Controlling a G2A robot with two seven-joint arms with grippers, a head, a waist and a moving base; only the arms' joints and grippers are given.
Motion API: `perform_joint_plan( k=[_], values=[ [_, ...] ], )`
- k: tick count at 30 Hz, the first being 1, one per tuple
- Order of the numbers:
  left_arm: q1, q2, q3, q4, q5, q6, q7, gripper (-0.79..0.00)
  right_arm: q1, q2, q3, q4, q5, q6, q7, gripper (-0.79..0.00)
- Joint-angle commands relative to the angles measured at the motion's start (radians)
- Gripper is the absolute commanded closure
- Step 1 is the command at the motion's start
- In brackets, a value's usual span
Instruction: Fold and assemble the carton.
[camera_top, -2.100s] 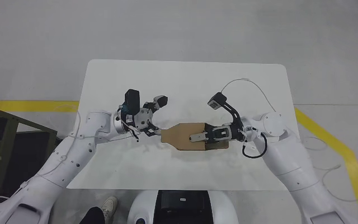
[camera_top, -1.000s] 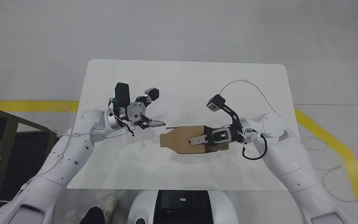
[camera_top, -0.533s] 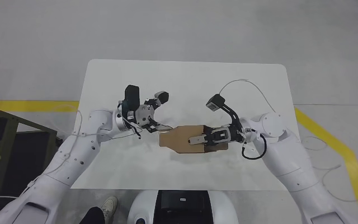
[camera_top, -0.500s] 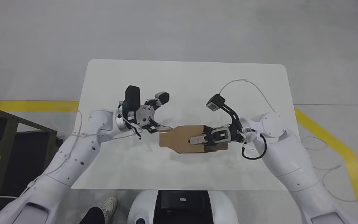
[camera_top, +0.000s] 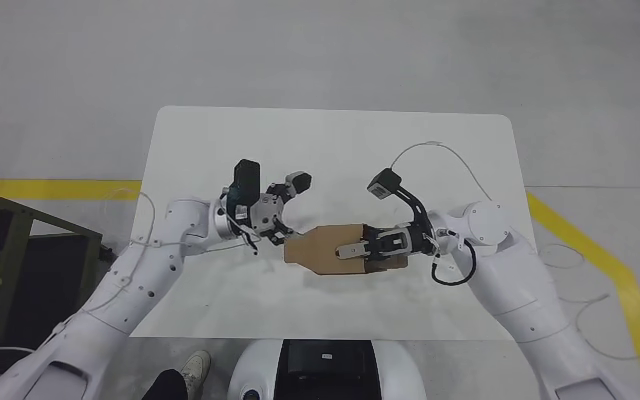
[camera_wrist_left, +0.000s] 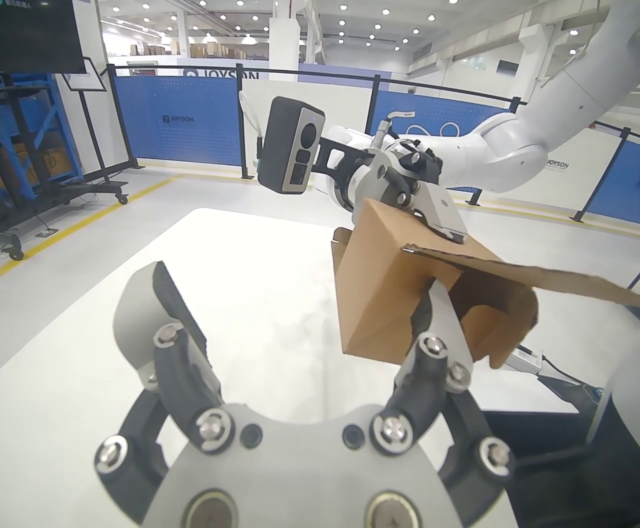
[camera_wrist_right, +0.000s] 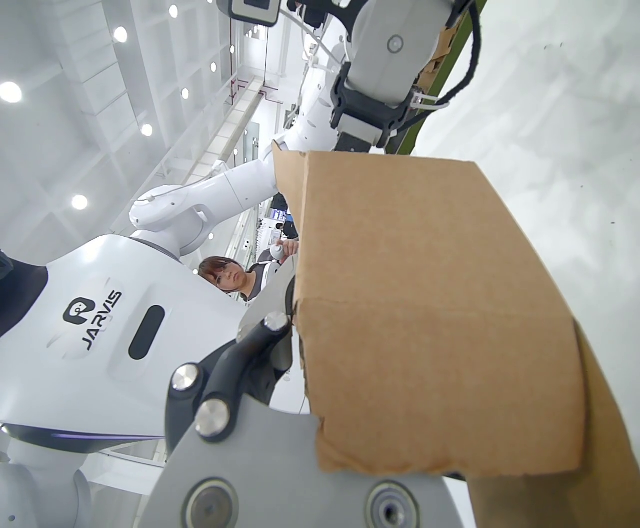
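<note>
We locate the brown corrugated cardboard carton (camera_top: 322, 247) over the near middle of the white rectangular surface (camera_top: 450, 160), between the two arms. It forms an open-ended sleeve lying on its side, with its long axis running from one arm toward the other; we cannot tell whether its lower edge touches the surface.

The right claw (camera_top: 350, 247) is pinching the carton at the end nearer the right arm. One metal finger (camera_wrist_left: 442, 217) lies flat on the top panel; the opposing finger is hidden by cardboard. In the right wrist view, the panel stands just beside the one finger (camera_wrist_right: 272, 310) that we can see and covers the rest of the claw.

The left claw (camera_wrist_left: 300, 310) is spread wide at the opposite, open end of the carton. One finger (camera_wrist_left: 160, 305) stands free above the bare surface, well apart from the cardboard. The other finger (camera_wrist_left: 442, 305) reaches into the open mouth, just beside the edge of the side panel; we cannot tell whether it presses on the wall.

A thin top flap (camera_wrist_left: 550, 280) projects roughly level from the top panel toward the left arm and passes above that inner finger. In the top view, this end of the carton tapers toward the left claw and its tip meets the nearer finger.
</note>
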Motion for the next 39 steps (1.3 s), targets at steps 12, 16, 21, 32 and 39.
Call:
perform_joint_plan(
  k=[12, 16, 21, 32, 39],
  values=[
    [-0.027, -0.008, 0.033, 0.015, 0.002, 0.0, 0.001, -0.785, 0.002, 0.0, -0.006, 0.001, -0.001, -0.001, 0.002, 0.0],
    [-0.031, -0.009, 0.035, 0.017, 0.006, 0.0, 0.005, -0.785, 0.002, -0.001, -0.007, 0.0, -0.001, -0.001, 0.003, 0.0],
    [-0.033, -0.009, 0.035, 0.021, 0.007, 0.0, 0.007, -0.785, 0.002, -0.001, -0.009, -0.001, -0.001, 0.0, 0.004, 0.0],
    [-0.029, -0.007, 0.029, 0.022, 0.013, 0.0, 0.015, -0.785, 0.001, 0.0, -0.007, 0.0, -0.002, -0.001, -0.004, 0.0],
    [0.0, 0.004, 0.001, 0.034, 0.008, 0.0, 0.045, -0.785, -0.005, 0.006, 0.03, 0.028, 0.006, -0.007, -0.035, 0.0]
  ],
)
